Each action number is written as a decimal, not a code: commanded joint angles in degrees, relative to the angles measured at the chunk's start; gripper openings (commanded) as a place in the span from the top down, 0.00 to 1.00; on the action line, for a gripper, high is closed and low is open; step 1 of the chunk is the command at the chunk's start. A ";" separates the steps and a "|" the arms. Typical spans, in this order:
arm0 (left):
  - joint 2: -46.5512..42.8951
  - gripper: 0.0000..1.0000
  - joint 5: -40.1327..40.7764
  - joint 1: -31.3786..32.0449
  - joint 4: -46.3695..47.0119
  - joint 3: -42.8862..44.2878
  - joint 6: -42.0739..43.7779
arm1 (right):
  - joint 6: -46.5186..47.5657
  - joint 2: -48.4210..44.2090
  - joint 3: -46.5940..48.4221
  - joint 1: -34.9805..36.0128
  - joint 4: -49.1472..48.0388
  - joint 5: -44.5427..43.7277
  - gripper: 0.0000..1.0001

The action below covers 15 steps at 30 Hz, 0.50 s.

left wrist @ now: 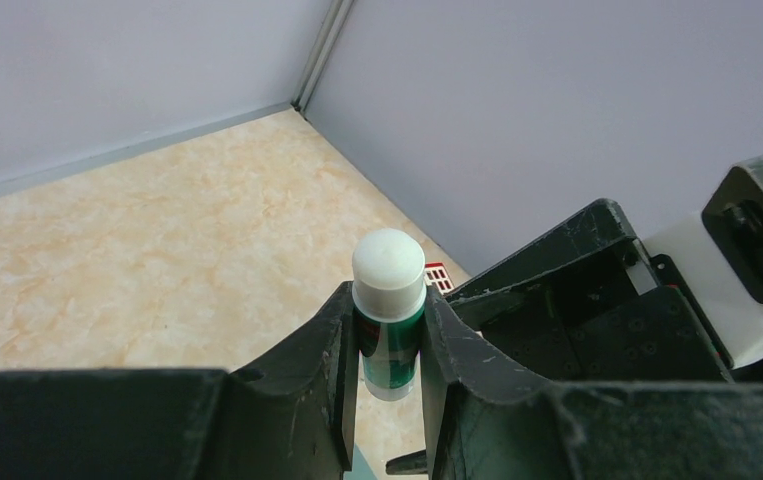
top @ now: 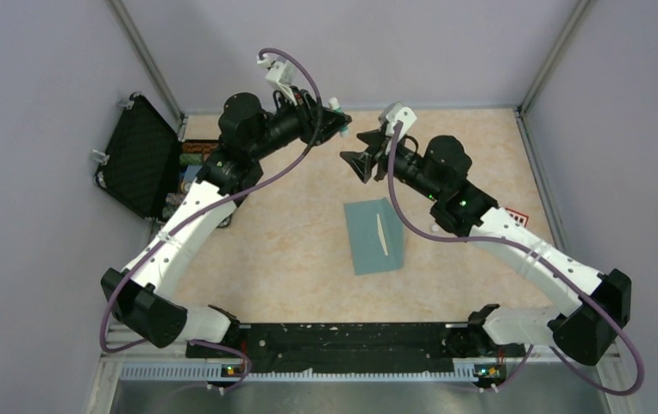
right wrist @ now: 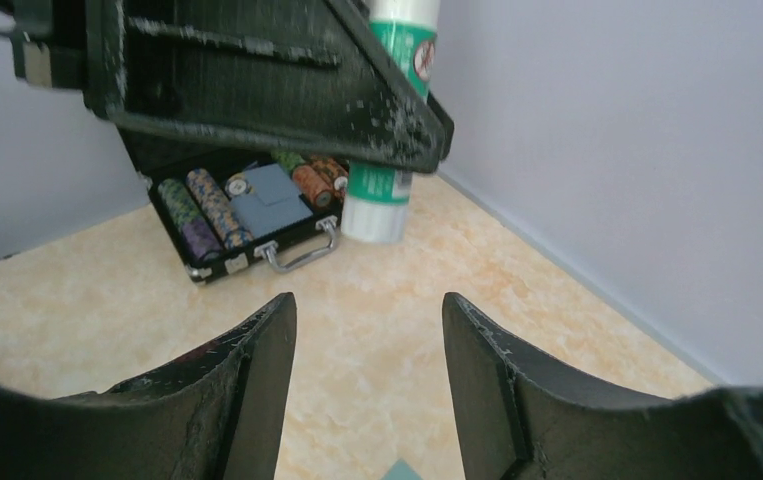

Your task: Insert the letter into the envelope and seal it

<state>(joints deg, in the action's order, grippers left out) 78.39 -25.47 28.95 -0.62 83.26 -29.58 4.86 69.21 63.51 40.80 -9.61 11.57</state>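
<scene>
- Teal blue-grey paper, flat: found the envelope in the top view, lying on the beige marbled table near its middle, with a thin pale strip running along its face.
- Saw both arms raised beyond it, with the left gripper and the right gripper turned toward each other, close but apart and well clear of the envelope.
- Noted an open black case at the left side of the table.
- From the left wrist, found the left fingers closed partway on a glue stick, pinching the green body with the white end poking out past the tips.
- Saw the right gripper just beside it at the right, not touching the stick.
- From the right wrist, found the right fingers spread moderately wide, holding nothing, with only bare table showing in the gap.
- Saw the glue stick hanging ahead and above, clamped in the left gripper.
- Made out rows of poker chips inside the case behind it.
- Caught one small corner of the envelope at the bottom edge, below the gap between the right fingers.
</scene>
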 commanded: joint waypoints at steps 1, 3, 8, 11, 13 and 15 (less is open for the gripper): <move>-0.87 1.00 1.13 0.46 1.19 2.26 -0.90 | -2.38 1.38 5.62 2.49 -5.00 -4.08 0.45; -0.95 1.00 1.06 0.53 1.39 2.09 -1.08 | -3.15 2.14 6.44 2.78 -5.38 -4.83 0.46; -1.07 1.00 0.96 0.70 1.55 1.90 -1.09 | -3.70 3.51 7.72 3.35 -6.37 -4.20 0.48; -1.09 1.00 0.97 0.75 1.68 1.81 -1.18 | -4.08 3.89 7.92 3.58 -6.24 -4.73 0.51; -1.13 1.00 0.88 0.79 1.75 1.81 -1.18 | -4.20 4.08 7.82 3.67 -6.05 -5.08 0.53; -1.13 1.00 1.11 0.82 1.74 1.75 -1.13 | -4.27 4.24 7.73 3.70 -5.56 -5.63 0.53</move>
<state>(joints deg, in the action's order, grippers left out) 78.39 -24.75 29.45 -1.32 83.26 -30.17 1.48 72.95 68.73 43.53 -13.69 7.40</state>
